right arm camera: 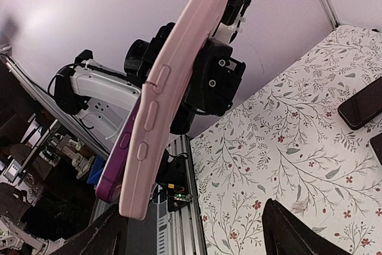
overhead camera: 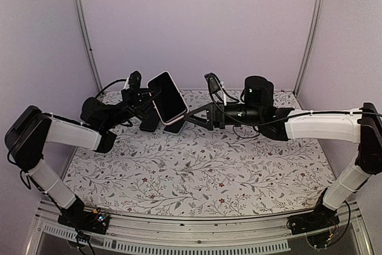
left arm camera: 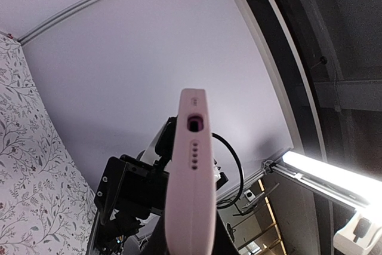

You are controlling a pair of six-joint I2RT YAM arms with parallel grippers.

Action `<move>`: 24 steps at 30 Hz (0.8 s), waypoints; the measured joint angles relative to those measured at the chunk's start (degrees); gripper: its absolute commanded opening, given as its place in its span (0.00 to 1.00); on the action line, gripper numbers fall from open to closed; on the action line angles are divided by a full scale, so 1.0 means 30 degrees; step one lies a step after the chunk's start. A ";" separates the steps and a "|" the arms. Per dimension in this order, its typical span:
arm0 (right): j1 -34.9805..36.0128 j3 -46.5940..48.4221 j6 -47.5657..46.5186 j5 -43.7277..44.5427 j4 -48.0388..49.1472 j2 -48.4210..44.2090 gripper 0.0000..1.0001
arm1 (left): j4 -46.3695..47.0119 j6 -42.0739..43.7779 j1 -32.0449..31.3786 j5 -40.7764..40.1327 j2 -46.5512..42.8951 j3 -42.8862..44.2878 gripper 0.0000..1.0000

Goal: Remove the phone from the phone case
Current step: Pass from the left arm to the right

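Pinching pink phone case (right arm camera: 179, 88) aloft with left gripper (overhead camera: 146, 97), centre-left of top view. With right gripper (right arm camera: 197, 237) spread just beside. Showing purple phone (right arm camera: 116, 165) partly out, lower left of right-wrist view. Could drop onto table (overhead camera: 197, 171) if pried free uncaught.

Cropped: phone case (left arm camera: 191, 195), bottom end in left wrist view, top end in right wrist view. Dark object (right arm camera: 360, 110) right of the case: cropped, unidentifiable.
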 measured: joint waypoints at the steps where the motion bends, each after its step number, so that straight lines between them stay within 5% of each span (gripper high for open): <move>1: 0.0000 0.0000 0.0080 0.0058 0.0036 0.0080 0.79 | -0.0007 0.0015 -0.0007 0.0007 0.0000 0.0000 0.00; 24: -0.0291 0.1166 0.4357 -0.0095 0.0153 0.1268 0.64 | -0.0007 0.1617 -0.0219 -0.0138 0.0000 0.0007 0.00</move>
